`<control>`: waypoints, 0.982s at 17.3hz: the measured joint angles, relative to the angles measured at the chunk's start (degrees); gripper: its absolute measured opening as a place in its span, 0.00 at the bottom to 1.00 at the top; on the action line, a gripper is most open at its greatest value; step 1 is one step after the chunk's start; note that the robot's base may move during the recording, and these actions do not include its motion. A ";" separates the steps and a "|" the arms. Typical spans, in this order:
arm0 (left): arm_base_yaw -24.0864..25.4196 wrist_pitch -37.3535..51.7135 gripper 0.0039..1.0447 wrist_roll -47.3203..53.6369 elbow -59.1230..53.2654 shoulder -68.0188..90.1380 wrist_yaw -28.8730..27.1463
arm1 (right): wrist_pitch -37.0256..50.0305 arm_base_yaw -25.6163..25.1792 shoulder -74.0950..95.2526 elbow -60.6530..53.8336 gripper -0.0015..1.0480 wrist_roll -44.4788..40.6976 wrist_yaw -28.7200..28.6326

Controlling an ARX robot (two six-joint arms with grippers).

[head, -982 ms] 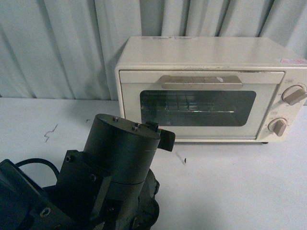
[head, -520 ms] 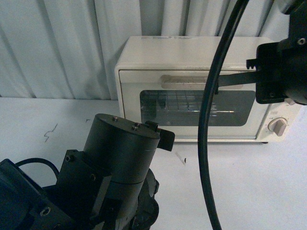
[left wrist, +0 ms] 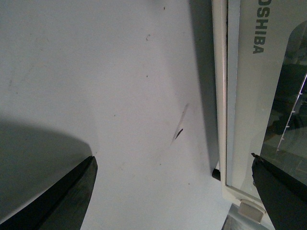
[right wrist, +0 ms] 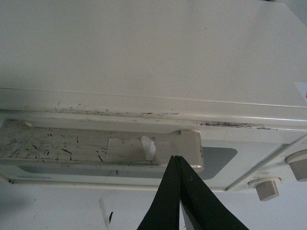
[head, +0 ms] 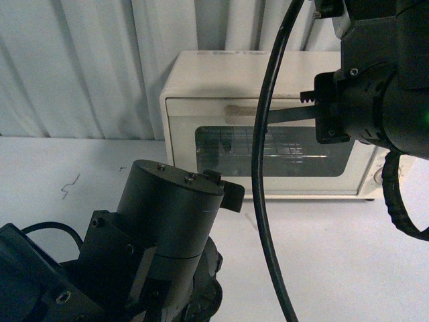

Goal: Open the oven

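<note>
The cream-white oven point(head: 214, 77) stands at the back of the table with its glass door point(head: 224, 151) closed. My right gripper point(right wrist: 176, 158) is shut with nothing in it. Its tips rest at the front edge of the flat bar handle point(right wrist: 72, 146), near the handle's right end. In the front view the right gripper point(head: 268, 119) reaches leftward across the handle point(head: 238, 113) and hides the knobs. Both knobs point(right wrist: 265, 188) show in the right wrist view. My left gripper point(left wrist: 175, 191) is open low over the table, with one finger point(left wrist: 280, 191) in front of the door's lower corner.
The left arm's dark body point(head: 167, 215) fills the lower left of the front view. A black cable point(head: 258, 201) hangs down in front of the oven. A grey curtain point(head: 87, 67) stands behind the white table point(head: 348, 255).
My right arm came in from the right and moved left and closer to the oven, bringing its shut fingers to the handle. The left arm has not moved. The door stays closed.
</note>
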 joint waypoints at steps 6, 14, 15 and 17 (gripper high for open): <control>0.02 0.00 0.94 0.00 0.00 0.00 0.00 | 0.83 -0.11 3.91 2.91 0.02 0.55 -0.85; 0.00 0.00 0.94 0.00 0.00 0.00 0.00 | 2.54 0.07 7.72 6.19 0.02 2.14 -1.25; 0.00 0.00 0.94 0.00 0.00 0.00 0.00 | 3.37 0.26 7.91 5.77 0.02 2.84 -1.03; 0.02 0.00 0.94 -0.02 0.00 0.00 0.00 | 5.20 0.66 7.69 3.98 0.02 4.22 -0.98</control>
